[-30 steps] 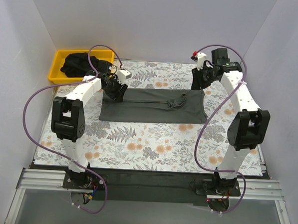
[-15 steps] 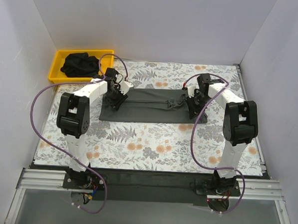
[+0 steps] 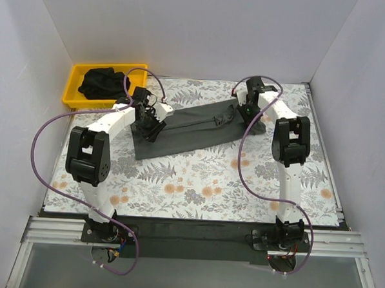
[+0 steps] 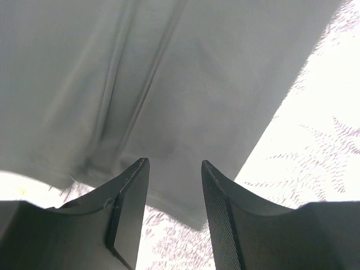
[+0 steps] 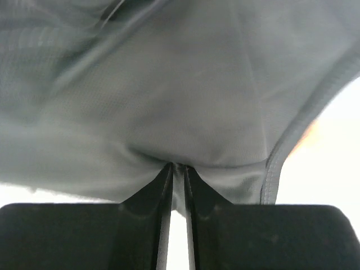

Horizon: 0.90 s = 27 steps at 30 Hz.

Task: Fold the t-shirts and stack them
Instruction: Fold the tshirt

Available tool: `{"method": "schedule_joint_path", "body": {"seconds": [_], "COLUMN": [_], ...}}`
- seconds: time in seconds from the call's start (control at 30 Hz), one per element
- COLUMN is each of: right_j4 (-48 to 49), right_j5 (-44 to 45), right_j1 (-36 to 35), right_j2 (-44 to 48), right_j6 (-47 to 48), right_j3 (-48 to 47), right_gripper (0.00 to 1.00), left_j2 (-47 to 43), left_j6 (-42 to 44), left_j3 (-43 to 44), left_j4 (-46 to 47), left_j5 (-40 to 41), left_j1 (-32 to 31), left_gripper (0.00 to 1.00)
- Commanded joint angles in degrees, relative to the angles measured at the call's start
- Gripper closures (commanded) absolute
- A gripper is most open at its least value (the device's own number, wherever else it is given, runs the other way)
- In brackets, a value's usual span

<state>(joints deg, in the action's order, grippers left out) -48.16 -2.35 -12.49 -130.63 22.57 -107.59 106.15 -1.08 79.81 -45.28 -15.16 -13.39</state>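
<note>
Top external view: one dark t-shirt (image 3: 193,128) lies slanted on the flowered table (image 3: 197,183). The right gripper (image 3: 246,114) grips its far end, probably to drag or fold it. More shirts (image 3: 104,82) sit in the yellow tray (image 3: 68,97).

Left wrist view: the left gripper (image 4: 174,169) hangs moderately parted over the hem, empty.

Right wrist view: the jaws pinch a fold of cloth. No writing is readable.
</note>
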Motion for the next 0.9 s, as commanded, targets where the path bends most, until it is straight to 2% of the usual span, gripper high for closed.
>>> {"method": "schedule_joint_path", "body": {"seconds": [0.0, 0.07, 0.1, 0.13, 0.27, 0.3, 0.4, 0.63, 0.77, 0.87], "right_j4": [5.45, 6.49, 7.28, 8.60, 19.49, 19.68, 18.98, 15.21, 11.79, 9.06], "right_j5": [6.74, 6.65, 6.57, 5.52, 6.30, 6.48, 5.43, 1.05, -1.77, -4.50], "right_j1": [-0.08, -0.08, -0.16, -0.25, 0.01, 0.01, 0.89, 3.00, 3.70, 4.67], "right_j2": [-9.54, -13.06, -13.16, -10.99, -0.52, 0.97, 6.60, 18.55, 21.38, 22.34], "right_j6": [0.64, -0.24, -0.33, 0.19, 0.90, 0.99, 0.64, 0.81, -0.42, -2.00], "right_j3": [-15.41, -25.86, -27.13, -26.71, -15.39, -13.98, -11.77, -2.28, 1.85, 3.78], "right_gripper": [0.81, 0.78, 0.77, 0.75, 0.59, 0.55, 0.51, 0.47, 0.47, 0.47], "left_j2": [-1.39, -0.42, 0.11, 0.20, 1.16, 0.99, 1.16, 2.39, 5.38, 8.02], "left_j6": [-0.66, -1.38, -1.90, -2.08, -2.26, -2.08, -3.31, -12.01, -17.10, -23.24], "left_j3": [-1.06, -2.11, -2.81, -3.60, -7.82, -9.92, -11.43, -7.31, 2.41, 11.02], "left_j4": [2.29, 3.44, 4.14, 5.71, 6.69, 6.87, 5.21, -0.95, -3.15, -1.32], "left_j5": [-2.77, -1.99, -1.02, 0.20, 5.11, 6.44, 7.25, -5.48, -13.92, -21.04], "left_j1": [-2.60, -4.27, -6.19, -7.17, -11.21, -13.75, -19.12, -31.69, -39.68, -40.67], "left_gripper": [0.59, 0.60, 0.60, 0.60, 0.62, 0.62, 0.64, 0.67, 0.67, 0.65]}}
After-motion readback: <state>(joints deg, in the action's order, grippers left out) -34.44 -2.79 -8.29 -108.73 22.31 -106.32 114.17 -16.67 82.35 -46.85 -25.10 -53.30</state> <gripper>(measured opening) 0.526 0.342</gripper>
